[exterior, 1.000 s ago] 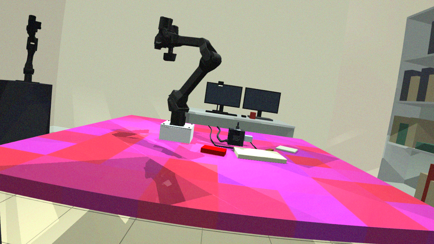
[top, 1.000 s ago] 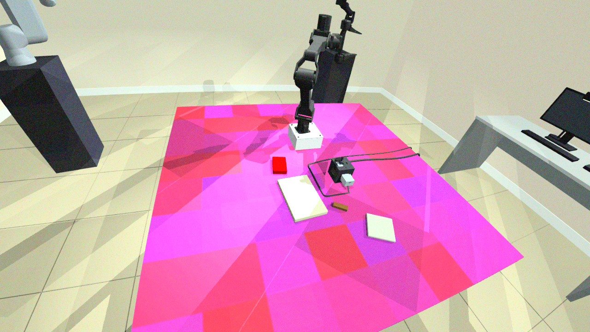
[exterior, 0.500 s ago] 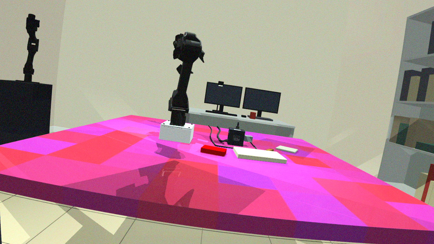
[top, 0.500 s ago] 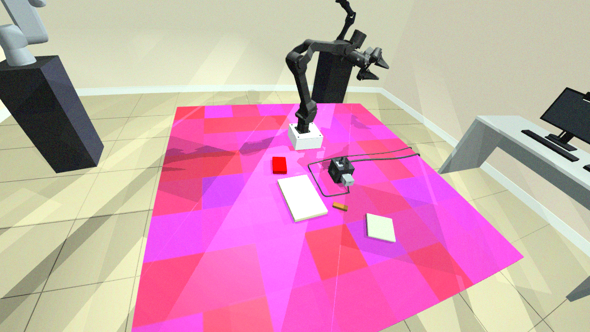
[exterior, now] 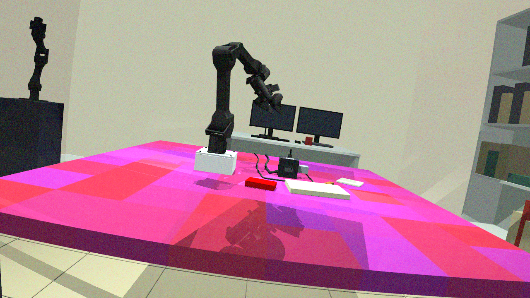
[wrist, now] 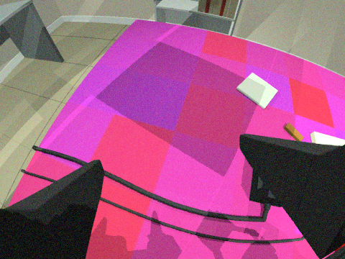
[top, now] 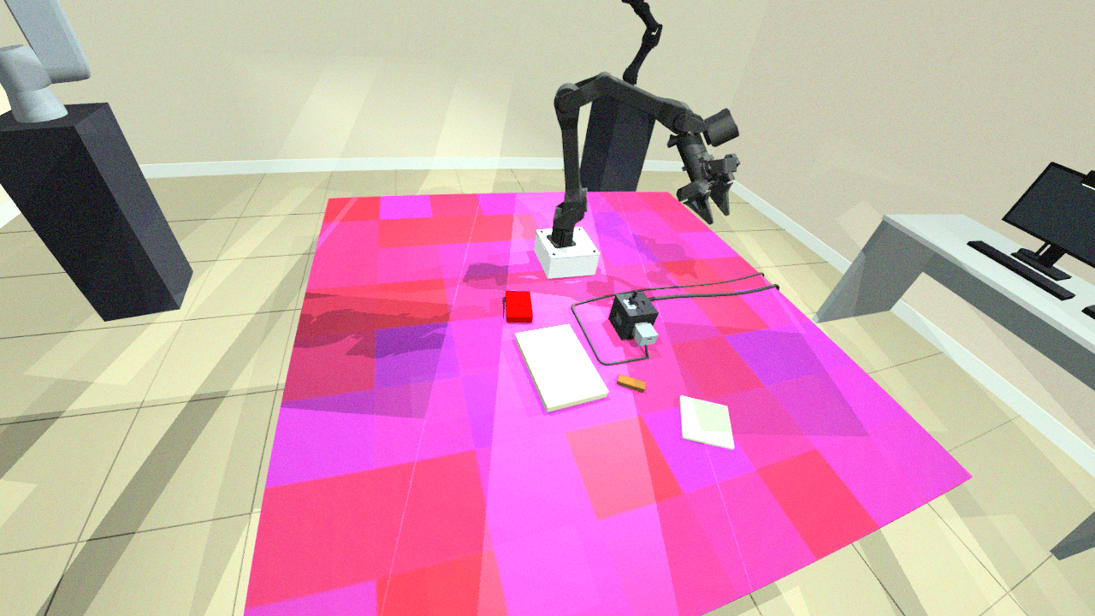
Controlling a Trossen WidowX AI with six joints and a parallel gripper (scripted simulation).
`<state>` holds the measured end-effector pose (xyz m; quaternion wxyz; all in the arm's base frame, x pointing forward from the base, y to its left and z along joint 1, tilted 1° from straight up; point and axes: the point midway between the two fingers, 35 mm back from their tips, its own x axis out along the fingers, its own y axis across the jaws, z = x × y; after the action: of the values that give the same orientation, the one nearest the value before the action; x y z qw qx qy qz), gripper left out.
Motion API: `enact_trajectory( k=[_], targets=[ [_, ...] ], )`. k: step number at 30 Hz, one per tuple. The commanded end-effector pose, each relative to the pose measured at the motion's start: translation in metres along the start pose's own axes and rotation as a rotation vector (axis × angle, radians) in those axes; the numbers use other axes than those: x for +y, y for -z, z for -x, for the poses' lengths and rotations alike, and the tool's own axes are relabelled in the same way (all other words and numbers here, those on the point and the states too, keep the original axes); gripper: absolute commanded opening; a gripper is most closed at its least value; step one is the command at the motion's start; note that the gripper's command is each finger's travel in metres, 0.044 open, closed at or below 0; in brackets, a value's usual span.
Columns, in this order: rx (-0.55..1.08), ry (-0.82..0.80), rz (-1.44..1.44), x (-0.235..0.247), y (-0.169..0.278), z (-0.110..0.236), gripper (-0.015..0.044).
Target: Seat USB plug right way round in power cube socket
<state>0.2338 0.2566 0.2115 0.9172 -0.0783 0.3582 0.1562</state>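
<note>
The dark power cube [top: 629, 315] [exterior: 288, 168] stands on the pink table, right of the middle. The USB plug [top: 630, 301] [exterior: 290, 152] sticks up from the socket on its top. A grey adapter [top: 645, 332] sits on the cube's near side. My gripper [top: 707, 203] [exterior: 274, 107] [wrist: 172, 155] is open and empty. It hangs high above the table's far right part, well behind and above the cube. In the wrist view the plug and part of the cube are hidden behind the right finger; two dark cables [wrist: 158, 198] show below the fingers.
Dark cables [top: 689, 287] run from the cube to the right edge. A red block [top: 518, 306] [exterior: 261, 183], a large white book [top: 560, 365] [exterior: 316, 188], a small orange piece [top: 631, 381] [wrist: 293, 132] and a white pad [top: 707, 420] [wrist: 257, 89] lie near the cube. The arm's white base [top: 566, 260] [exterior: 215, 163] stands behind.
</note>
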Motion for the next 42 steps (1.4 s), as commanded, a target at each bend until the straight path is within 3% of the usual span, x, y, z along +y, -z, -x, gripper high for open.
enact_trajectory(
  k=[1,8,16,42],
  targets=[
    [0.151,0.117,-0.38,-0.047,0.01,-0.032,0.044],
    [0.359,0.408,-1.123,-0.136,0.043,-0.064,0.044],
    [0.482,0.813,-1.952,-0.22,0.089,-0.065,0.044],
    [0.483,0.823,-1.971,-0.224,0.1,-0.075,0.044]
  ],
)
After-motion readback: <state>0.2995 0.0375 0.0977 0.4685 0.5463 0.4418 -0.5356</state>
